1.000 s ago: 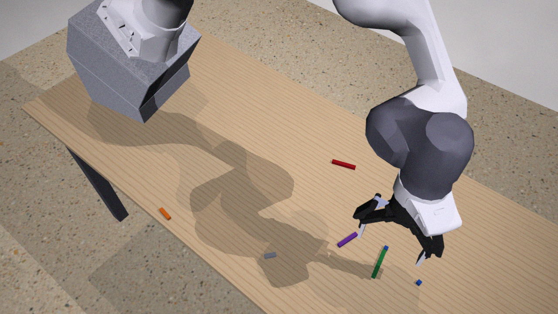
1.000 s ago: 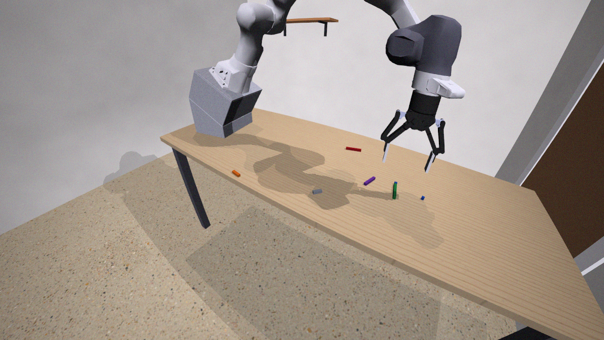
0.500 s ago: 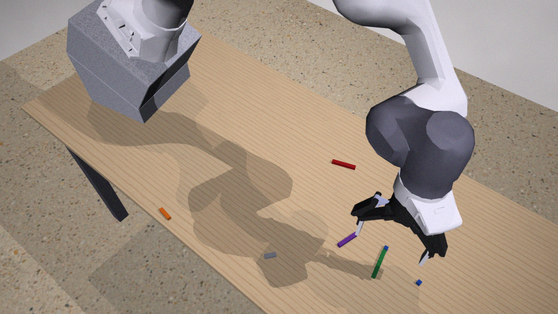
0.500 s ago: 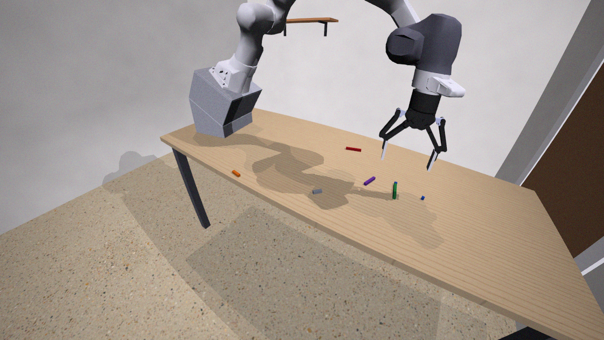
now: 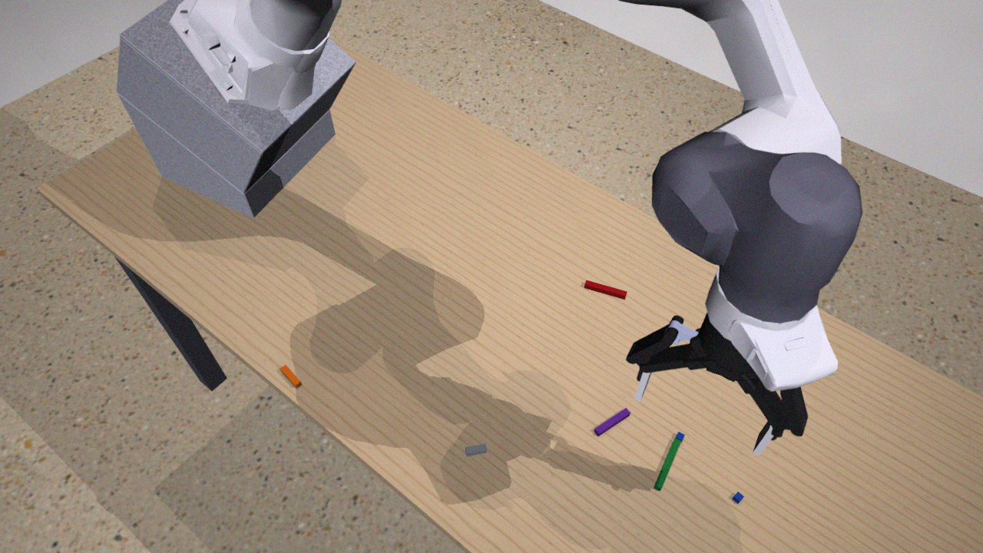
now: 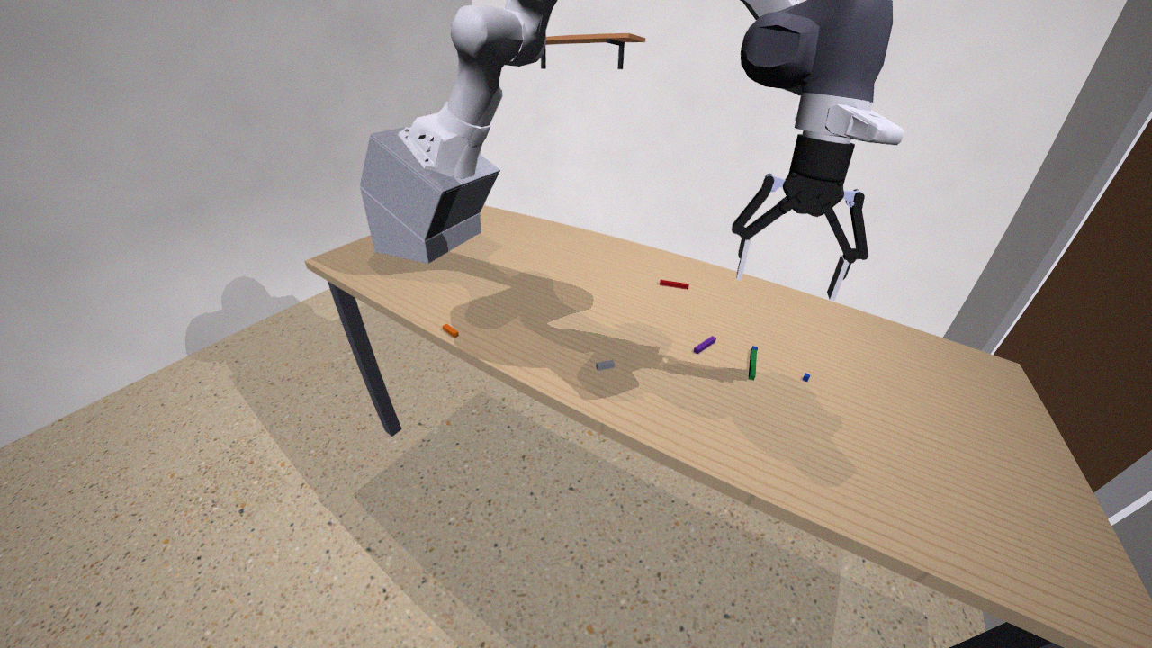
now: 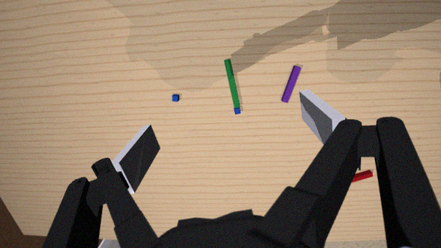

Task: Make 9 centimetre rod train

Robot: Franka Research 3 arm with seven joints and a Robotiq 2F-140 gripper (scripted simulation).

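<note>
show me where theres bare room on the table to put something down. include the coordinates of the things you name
Bare patches: between the red rod (image 5: pixel 605 289) (image 6: pixel 674 283) (image 7: pixel 362 176) and the purple rod (image 5: pixel 612 421) (image 6: pixel 705 345) (image 7: pixel 291 84); between the red rod and the robot's base. Crowded: around the purple rod, the green rod (image 5: pixel 668 465) (image 6: pixel 752 363) (image 7: pixel 232 83) and its blue end rod (image 5: pixel 680 435) (image 6: pixel 754 347) (image 7: pixel 237 111).

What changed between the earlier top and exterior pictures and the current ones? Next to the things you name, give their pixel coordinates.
The gripper (image 5: pixel 698 426) (image 6: pixel 787 287) (image 7: pixel 224 121) rose higher above the table, and its fingers, already apart, spread wider. Nothing was taken hold of or let go. The green rod (image 5: pixel 668 461) (image 6: pixel 752 364) (image 7: pixel 232 84) and the blue rod (image 5: pixel 680 435) (image 6: pixel 754 348) (image 7: pixel 237 111) at its end stayed put, as did the loose blue rod (image 5: pixel 737 497) (image 6: pixel 806 377) (image 7: pixel 175 98), purple rod (image 5: pixel 611 422) (image 6: pixel 705 345) (image 7: pixel 291 84), red rod (image 5: pixel 604 289) (image 6: pixel 674 283) (image 7: pixel 363 176), orange rod (image 5: pixel 290 375) (image 6: pixel 450 330) and grey rod (image 5: pixel 475 450) (image 6: pixel 605 365).
</note>
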